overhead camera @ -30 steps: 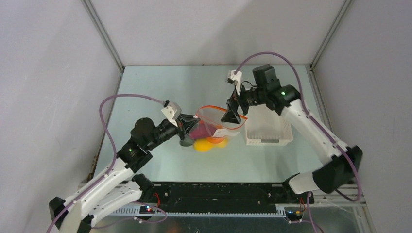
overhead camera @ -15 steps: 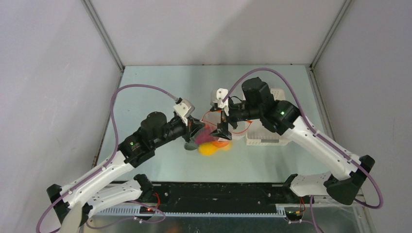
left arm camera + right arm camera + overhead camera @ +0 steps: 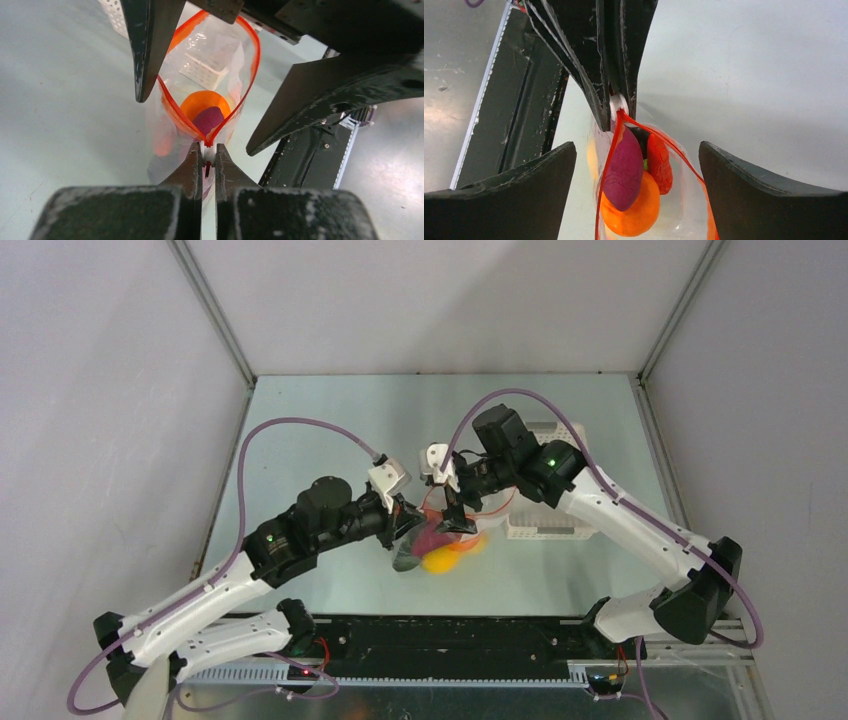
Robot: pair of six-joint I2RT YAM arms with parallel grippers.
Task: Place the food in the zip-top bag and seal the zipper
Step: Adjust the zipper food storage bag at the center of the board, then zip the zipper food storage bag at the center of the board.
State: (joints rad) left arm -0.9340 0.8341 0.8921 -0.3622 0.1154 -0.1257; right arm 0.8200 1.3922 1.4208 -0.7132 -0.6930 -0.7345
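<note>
at mid-table, the clear floppy plastic zip-top bag (image 3: pixel 210 55) hangs open, toy food inside: orange ball (image 3: pixel 205 102), purple piece (image 3: pixel 207 120), red chili (image 3: pixel 659 162). left gripper (image 3: pixel 208 152) clamps the orange-red zipper strip (image 3: pixel 258 52) at its end; right gripper (image 3: pixel 636 147) straddles it, jaws wide. sealing seems next: pinch beside the clamp, slide along.

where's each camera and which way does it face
Top external: above, behind the bases, looking down on the table; both arms show.
Left wrist: faces along its shut left gripper, pinching the orange-red zipper strip of the clear plastic bag.
Right wrist: faces the bag between the open right gripper's fingers.
Shared: both wrist views show the purple toy piece.
</note>
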